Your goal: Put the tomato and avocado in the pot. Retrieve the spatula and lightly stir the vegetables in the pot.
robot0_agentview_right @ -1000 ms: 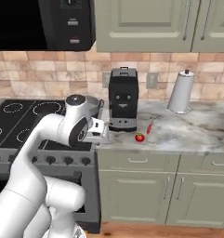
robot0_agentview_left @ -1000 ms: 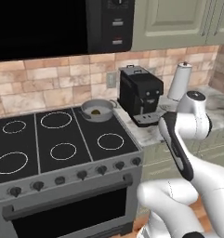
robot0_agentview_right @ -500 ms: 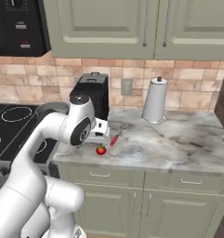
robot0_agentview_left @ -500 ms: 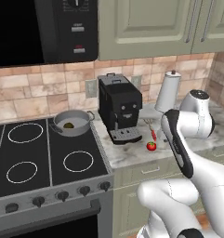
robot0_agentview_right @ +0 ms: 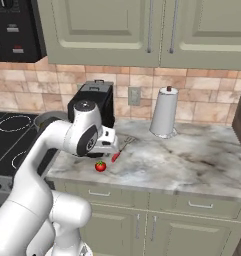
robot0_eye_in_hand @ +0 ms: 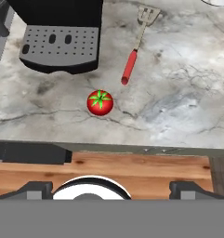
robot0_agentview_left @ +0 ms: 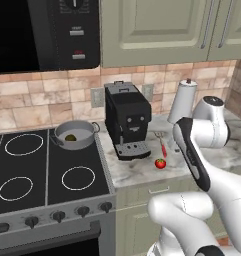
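Observation:
The tomato (robot0_eye_in_hand: 100,102), small and red with a green star, lies on the marble counter near its front edge, also in the base views (robot0_agentview_left: 160,163) (robot0_agentview_right: 100,166). The spatula (robot0_eye_in_hand: 129,67) lies just beyond it, red handle toward the tomato and grey slotted head away (robot0_agentview_left: 162,145) (robot0_agentview_right: 119,150). The grey pot (robot0_agentview_left: 73,134) stands on the back right burner with the avocado (robot0_agentview_left: 70,137) inside. My gripper (robot0_eye_in_hand: 112,189) hovers above the counter's front edge, short of the tomato, open and holding nothing.
A black coffee machine (robot0_agentview_left: 127,120) stands between the pot and the tomato, its drip tray (robot0_eye_in_hand: 62,46) close to the tomato's left. A paper towel roll (robot0_agentview_right: 163,112) stands at the back wall. Bare marble (robot0_agentview_right: 202,160) stretches to the right.
The base has driven to the right, so the stove slid left and the coffee machine, tomato and spatula came toward the middle. The gripper stayed open.

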Tool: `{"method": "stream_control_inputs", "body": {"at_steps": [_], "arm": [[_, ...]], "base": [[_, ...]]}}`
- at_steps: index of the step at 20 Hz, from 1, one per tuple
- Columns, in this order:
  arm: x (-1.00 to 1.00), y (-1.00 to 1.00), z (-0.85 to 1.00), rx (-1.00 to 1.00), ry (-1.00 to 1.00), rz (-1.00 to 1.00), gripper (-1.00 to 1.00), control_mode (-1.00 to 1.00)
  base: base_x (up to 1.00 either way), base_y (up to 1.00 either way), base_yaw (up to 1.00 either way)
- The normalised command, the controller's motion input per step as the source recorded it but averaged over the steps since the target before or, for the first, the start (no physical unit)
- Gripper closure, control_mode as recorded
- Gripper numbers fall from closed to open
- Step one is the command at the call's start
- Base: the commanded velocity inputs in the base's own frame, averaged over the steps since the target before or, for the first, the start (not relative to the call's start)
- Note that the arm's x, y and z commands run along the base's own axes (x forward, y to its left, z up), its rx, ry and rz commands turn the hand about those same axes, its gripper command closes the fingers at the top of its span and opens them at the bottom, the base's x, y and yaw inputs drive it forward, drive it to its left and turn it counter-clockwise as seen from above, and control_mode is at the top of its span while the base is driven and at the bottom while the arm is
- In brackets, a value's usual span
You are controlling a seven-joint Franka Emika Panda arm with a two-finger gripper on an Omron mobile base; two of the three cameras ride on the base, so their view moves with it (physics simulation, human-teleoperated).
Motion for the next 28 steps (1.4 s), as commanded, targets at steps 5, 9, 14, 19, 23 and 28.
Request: {"method": "stream_control_inputs", "body": {"at_steps": [5, 9, 14, 19, 23, 28], "arm": [[0.0, 0.0, 0.0, 0.0, 0.0, 0.0, -1.0, 1.0], [0.08, 0.02, 0.0, 0.0, 0.03, 0.0, -1.0, -1.0], [0.65, 0.32, -0.21, 0.0, 0.2, -0.06, -1.0, -1.0], [0.56, 0.17, -0.54, 0.0, 0.13, -0.05, -1.0, -1.0], [0.48, 0.03, -0.89, 0.0, 0.05, -0.03, -1.0, -1.0], [0.35, 0.0, -0.61, 0.0, 0.01, 0.0, -1.0, -1.0]], "base": [[0.0, 0.0, 0.0], [0.04, 0.0, 0.0], [0.0, 0.0, 0.0], [0.0, 0.0, 0.0], [0.0, 0.0, 0.0], [0.0, 0.0, 0.0]]}}
